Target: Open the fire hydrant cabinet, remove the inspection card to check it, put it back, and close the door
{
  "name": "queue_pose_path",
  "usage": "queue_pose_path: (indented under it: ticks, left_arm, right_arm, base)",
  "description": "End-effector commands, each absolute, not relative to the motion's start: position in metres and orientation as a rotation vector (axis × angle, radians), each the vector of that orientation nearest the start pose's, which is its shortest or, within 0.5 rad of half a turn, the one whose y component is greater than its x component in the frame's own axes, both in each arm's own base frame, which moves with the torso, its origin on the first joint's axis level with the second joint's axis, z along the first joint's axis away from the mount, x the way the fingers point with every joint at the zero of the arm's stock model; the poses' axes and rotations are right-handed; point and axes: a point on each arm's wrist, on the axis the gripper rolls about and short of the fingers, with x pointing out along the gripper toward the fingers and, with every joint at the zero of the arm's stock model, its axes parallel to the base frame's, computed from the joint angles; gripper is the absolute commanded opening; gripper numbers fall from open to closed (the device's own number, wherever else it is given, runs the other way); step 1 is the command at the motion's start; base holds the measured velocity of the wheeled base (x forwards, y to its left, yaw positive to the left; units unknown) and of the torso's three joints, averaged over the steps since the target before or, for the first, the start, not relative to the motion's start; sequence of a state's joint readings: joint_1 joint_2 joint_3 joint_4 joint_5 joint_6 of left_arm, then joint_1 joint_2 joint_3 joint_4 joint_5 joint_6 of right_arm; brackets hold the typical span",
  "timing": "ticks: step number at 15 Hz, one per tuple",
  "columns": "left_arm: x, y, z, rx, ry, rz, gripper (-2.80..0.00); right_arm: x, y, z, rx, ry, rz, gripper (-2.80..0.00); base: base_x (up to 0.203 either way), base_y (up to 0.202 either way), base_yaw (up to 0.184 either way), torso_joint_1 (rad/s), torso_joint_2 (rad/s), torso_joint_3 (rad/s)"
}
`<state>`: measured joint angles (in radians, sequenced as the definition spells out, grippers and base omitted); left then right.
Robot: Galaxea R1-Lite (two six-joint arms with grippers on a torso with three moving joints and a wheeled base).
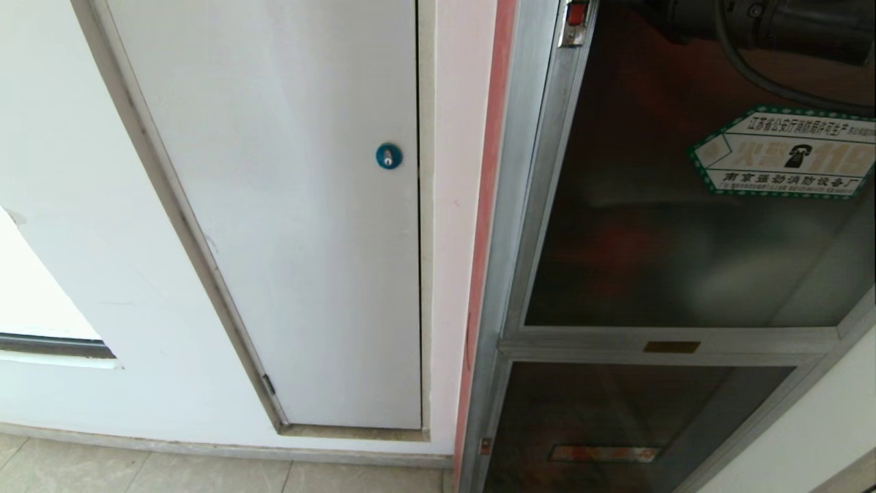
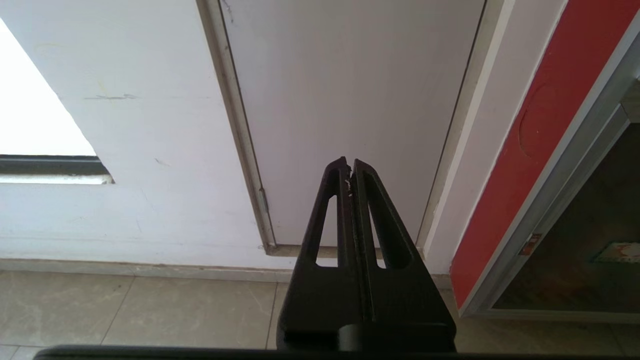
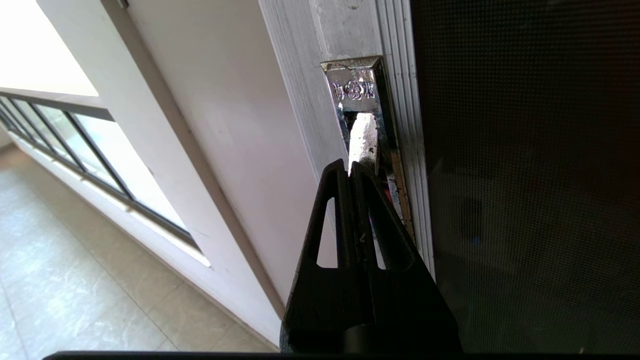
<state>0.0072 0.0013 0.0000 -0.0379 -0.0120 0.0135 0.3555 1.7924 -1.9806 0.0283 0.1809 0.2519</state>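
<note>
White wall (image 1: 82, 171) fills the nine o'clock half of the head view, with pale floor tiles (image 1: 205, 476) seen along the six o'clock edge. Set into that wall is a plain white panel (image 1: 301, 226) carrying a blue round lock (image 1: 388, 156). At three o'clock the fire hydrant cabinet (image 1: 523, 205) is seen, its silver metal frame edged by a red strip. The door (image 1: 650, 226), a dark tinted glass pane, is seen closed in that frame, and a green-edged hexagonal sticker (image 1: 787, 154) is fixed to it toward two o'clock. A smaller lower glass panel (image 1: 616, 424) is found at five o'clock, below a small brass plate (image 1: 671, 347).

The right gripper (image 3: 352, 166) is held at the door's frame edge, its jaws pressed together with nothing between them. Just beyond the fingertips, toward twelve o'clock in the right wrist view, the chrome latch handle (image 3: 361, 117) is seen, very close to the tips; contact cannot be made out.

The left gripper (image 2: 349, 164) is parked before the white panel, its jaws likewise closed on nothing.
</note>
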Motion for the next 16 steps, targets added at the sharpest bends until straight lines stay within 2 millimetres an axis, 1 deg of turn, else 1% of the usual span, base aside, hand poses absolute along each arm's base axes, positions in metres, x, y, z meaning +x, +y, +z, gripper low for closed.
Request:
queue_pose_path:
  ticks: [1, 11, 16]
  left_arm:
    - [-0.022, 0.0, 0.076, 0.014, -0.023, -0.004, -2.8]
    - [-0.022, 0.0, 0.076, 0.014, -0.023, -0.004, -2.8]
    - [-0.022, 0.0, 0.076, 0.014, -0.023, -0.004, -2.8]
  right_arm:
    - [0.307, 0.118, 0.412, 0.259, -0.078, 0.552, -2.8]
    - [0.318, 0.118, 0.403, 0.258, -0.049, 0.533, -2.8]
    - [0.32, 0.119, 0.398, 0.257, -0.029, 0.529, -2.8]
  base:
    - [0.0, 0.0, 0.0, 0.0, 0.0, 0.0]
    - [0.0, 0.0, 0.0, 0.0, 0.0, 0.0]
    - [0.0, 0.0, 0.0, 0.0, 0.0, 0.0]
